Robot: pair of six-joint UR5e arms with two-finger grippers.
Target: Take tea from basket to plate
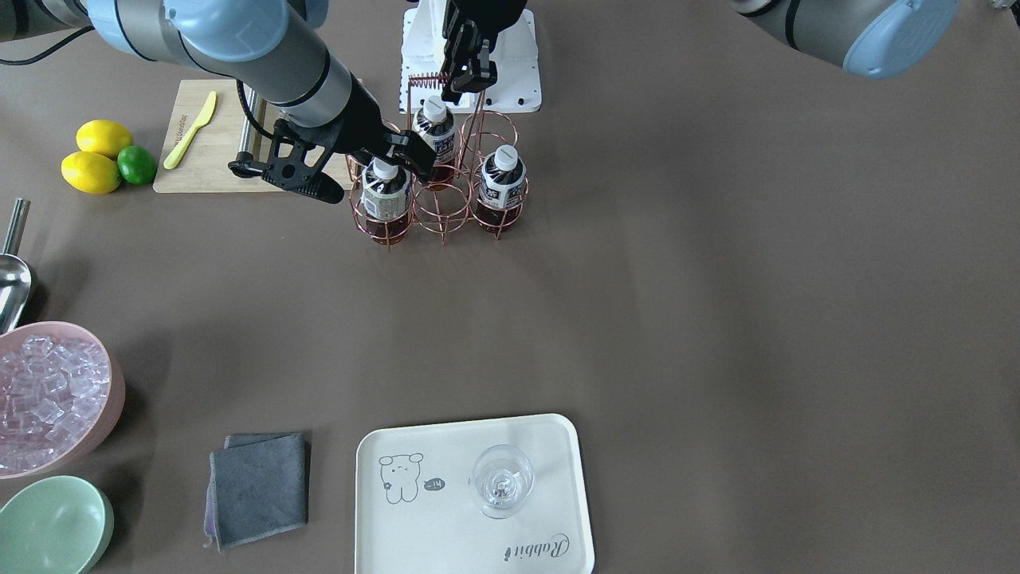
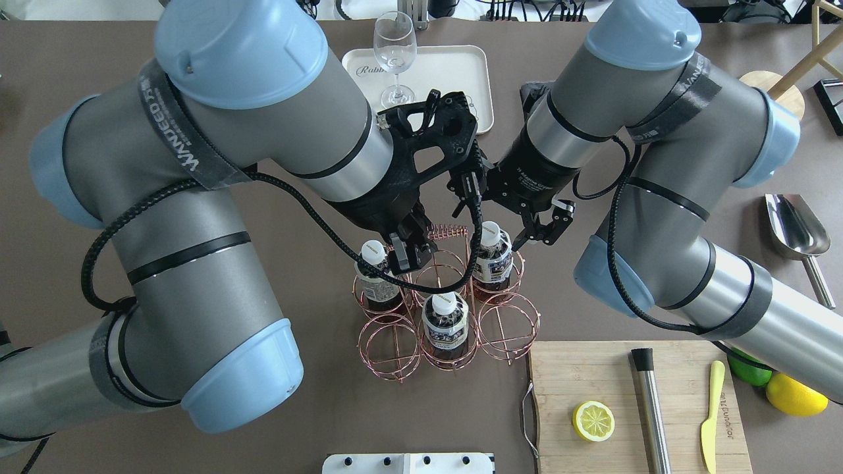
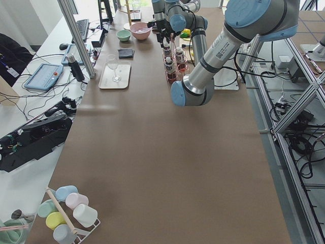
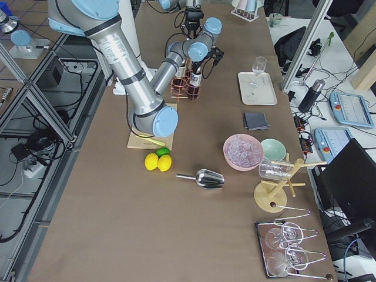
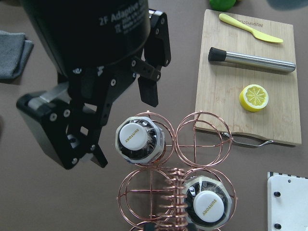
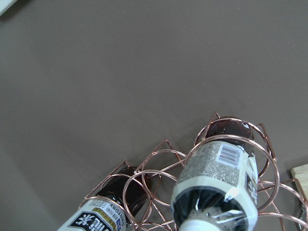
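Observation:
Three tea bottles stand in the copper wire basket point(image 1: 442, 211) point(image 2: 388, 345). My right gripper point(image 1: 370, 177) point(image 2: 504, 220) is open, its fingers point(image 5: 149, 91) straddling the white cap of one tea bottle point(image 1: 386, 195) point(image 2: 492, 260) point(image 5: 141, 139) point(image 6: 216, 192). The other two bottles point(image 1: 437, 131) point(image 1: 500, 179) stand in other cells. My left gripper point(image 1: 468, 76) point(image 2: 409, 253) is shut on the basket's wire handle beside its coil point(image 2: 448, 232). The cream plate point(image 1: 470, 550) point(image 2: 461, 72) lies across the table and holds a wine glass point(image 1: 502, 478).
A bamboo board point(image 2: 678, 434) with a lemon half point(image 2: 593, 421), steel muddler and yellow knife lies beside the basket. Lemons and a lime point(image 1: 103, 159), a pink ice bowl point(image 1: 48, 399), a green bowl point(image 1: 52, 526), a grey cloth point(image 1: 259, 486) and a steel scoop point(image 2: 797, 230) lie around.

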